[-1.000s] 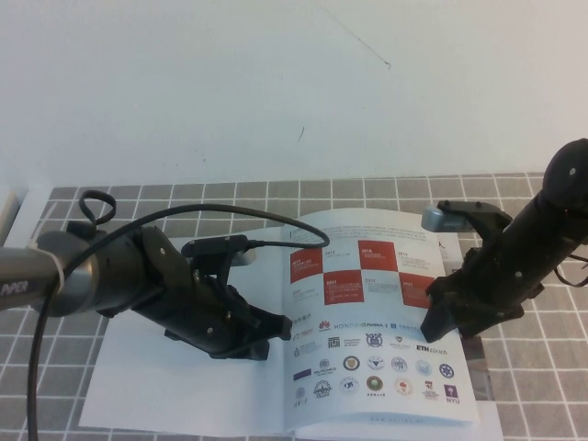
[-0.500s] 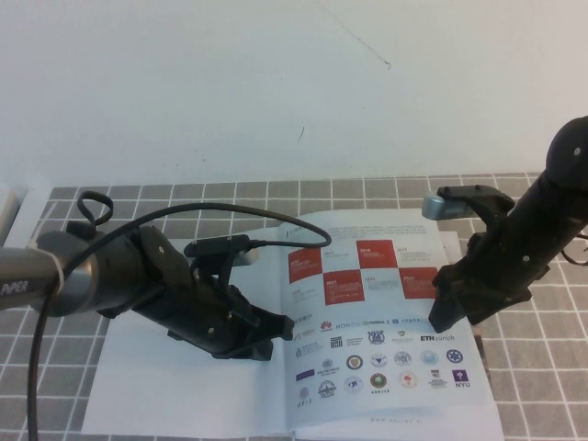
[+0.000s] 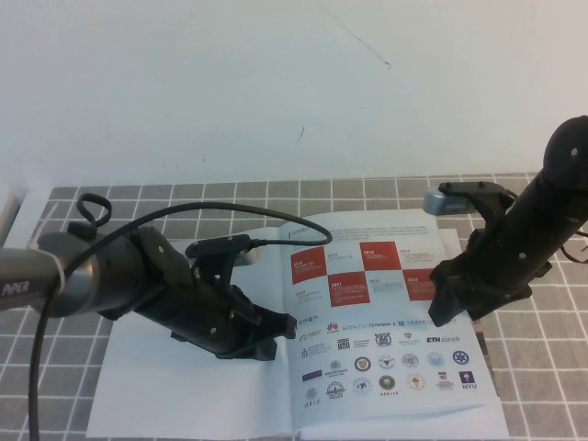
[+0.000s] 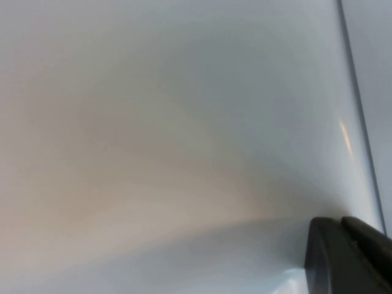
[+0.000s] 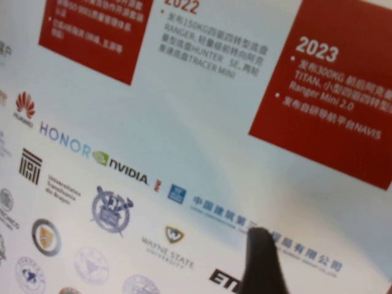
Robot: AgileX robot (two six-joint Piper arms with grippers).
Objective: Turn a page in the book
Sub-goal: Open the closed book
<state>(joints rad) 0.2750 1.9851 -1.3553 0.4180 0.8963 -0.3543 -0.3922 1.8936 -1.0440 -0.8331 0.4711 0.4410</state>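
Note:
The book point(image 3: 184, 395) lies open on the tiled table. Its left sheet is plain white; that sheet fills the left wrist view point(image 4: 153, 122). The page point(image 3: 386, 312) with red-and-white squares above rows of logos lies on the right and fills the right wrist view point(image 5: 184, 122). My left gripper point(image 3: 276, 331) is shut and rests on the blank sheet close to the spine; its dark tip shows in the left wrist view point(image 4: 349, 257). My right gripper point(image 3: 441, 312) is open, its tip on the page near the right edge, by the logo rows point(image 5: 260, 263).
The grey tiled table point(image 3: 55, 367) ends at a white wall behind. A black cable point(image 3: 184, 216) loops over my left arm. A strip of another printed sheet point(image 3: 484, 354) peeks out under the book's right edge.
The printed page has spread flatter and its lower right corner has moved right and toward the front. My right gripper shifted slightly back and right. My left gripper stayed on the blank sheet.

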